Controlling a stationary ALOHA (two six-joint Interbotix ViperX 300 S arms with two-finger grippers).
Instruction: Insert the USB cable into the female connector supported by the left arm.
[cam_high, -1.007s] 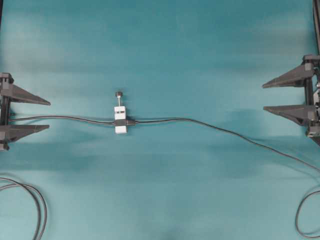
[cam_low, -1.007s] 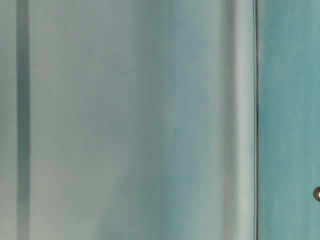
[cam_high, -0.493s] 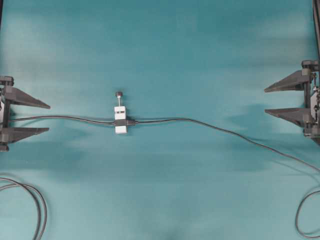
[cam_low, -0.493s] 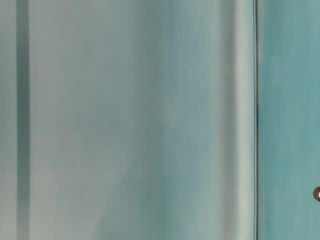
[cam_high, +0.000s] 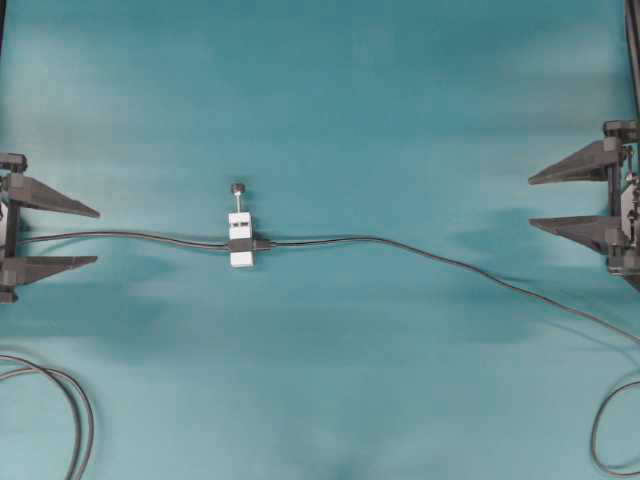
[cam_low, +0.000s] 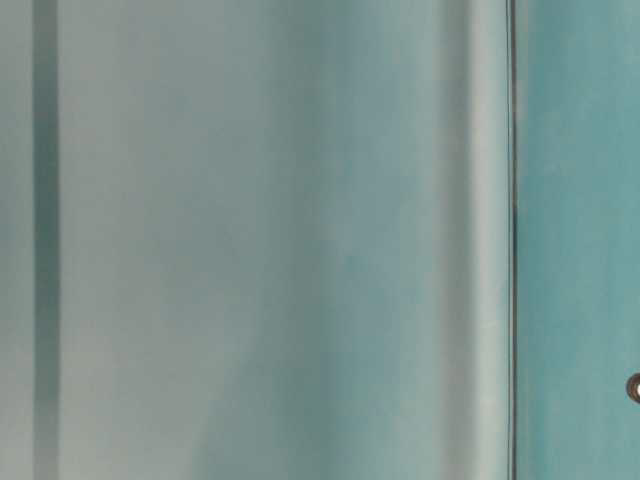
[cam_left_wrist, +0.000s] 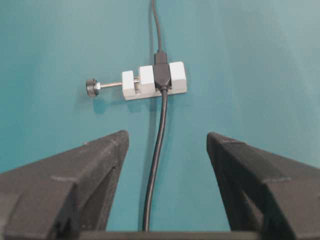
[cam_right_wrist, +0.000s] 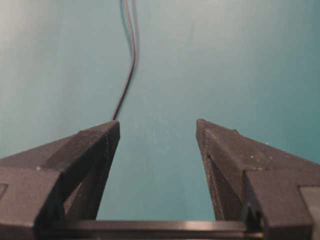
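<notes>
Overhead view: on the teal bench the female connector, a small white block with a black band and a screw ending in a black knob, lies left of centre. The USB cable runs from its right side to the right edge, its plug end already at the block. Another dark cable leaves the block leftward between the left gripper's fingers. The left gripper and the right gripper sit at opposite edges, each with fingers spread wide and holding nothing. Looped cables lie at the lower corners.

Table-level view: blurred teal and grey bands, a thin dark upright line and a small round dark-rimmed thing at the right edge.

Left wrist view: the block lies ahead of the wide fingers.

Right wrist view: wide fingers, the cable ahead on the bench.

No writing or brand is readable anywhere.
</notes>
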